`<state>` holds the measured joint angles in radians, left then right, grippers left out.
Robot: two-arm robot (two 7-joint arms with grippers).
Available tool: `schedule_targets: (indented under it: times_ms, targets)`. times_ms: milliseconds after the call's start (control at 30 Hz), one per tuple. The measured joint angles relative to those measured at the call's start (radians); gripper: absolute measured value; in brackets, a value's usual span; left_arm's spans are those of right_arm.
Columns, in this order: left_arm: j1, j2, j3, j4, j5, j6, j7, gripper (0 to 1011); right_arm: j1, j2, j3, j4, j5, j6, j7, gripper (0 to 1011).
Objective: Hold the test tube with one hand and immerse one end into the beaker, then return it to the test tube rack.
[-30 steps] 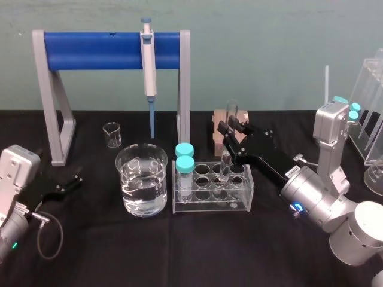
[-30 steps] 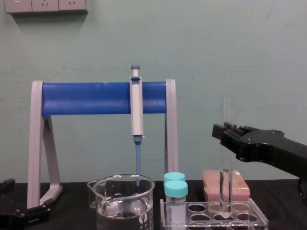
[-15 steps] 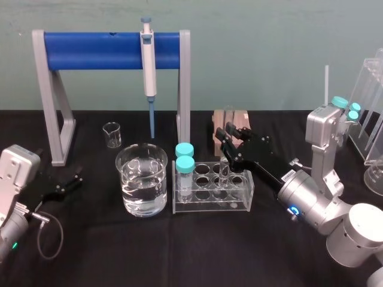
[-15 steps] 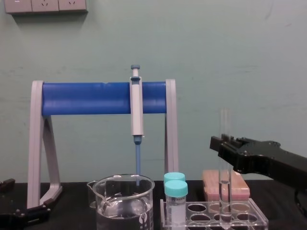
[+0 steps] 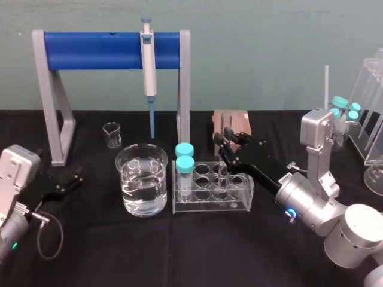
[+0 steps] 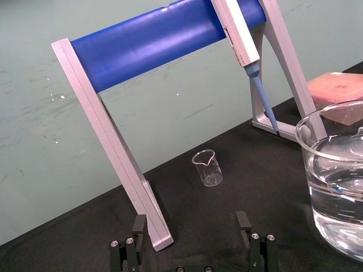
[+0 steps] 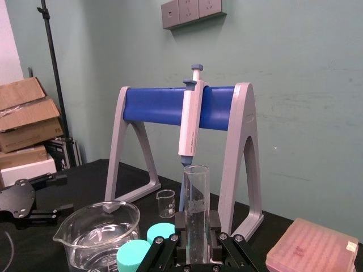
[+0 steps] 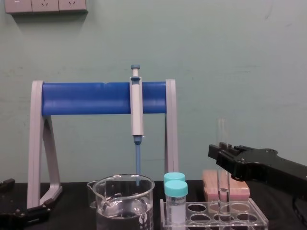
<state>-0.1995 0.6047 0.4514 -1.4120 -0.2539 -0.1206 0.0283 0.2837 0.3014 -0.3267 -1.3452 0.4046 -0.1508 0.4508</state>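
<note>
Stand (image 5: 111, 51) sits at the back of the table with a pipette (image 5: 147, 60) hanging off its bar. Beaker (image 5: 128, 173) is front of it, holding water, just left of the rack (image 5: 212, 206).

Right gripper (image 5: 225, 139) is over the rack's right half, clamped on the tube (image 5: 223, 172). Right wrist view confirms it: fingers (image 7: 180, 225) pressed on both sides of the glass (image 7: 195, 198), tube upright. Head view shows the fingers closed on the tube too.

Chest view gives me depth: the tube's (image 8: 222, 136) top stands clear above the gripper (image 8: 220, 155), and its round end is down inside a rack (image 8: 213, 219) hole. Bottomed out or not, I can't tell.

Left gripper (image 5: 75, 178) is parked at the table's left edge, well apart from the beaker. Left wrist view shows its fingers (image 6: 139, 224) spread wide, holding nothing.

Two vials (image 5: 185, 156) stand in the rack's left column.
</note>
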Motion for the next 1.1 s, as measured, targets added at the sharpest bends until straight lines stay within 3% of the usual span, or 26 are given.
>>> schedule_targets:
  times_ms: [1100]
  targets:
    - [0.000, 0.000, 0.000, 0.000, 0.000, 0.000, 0.000, 1000, 0.012, -0.003, -0.018, 0.035, -0.018, 0.012, 0.006, 225]
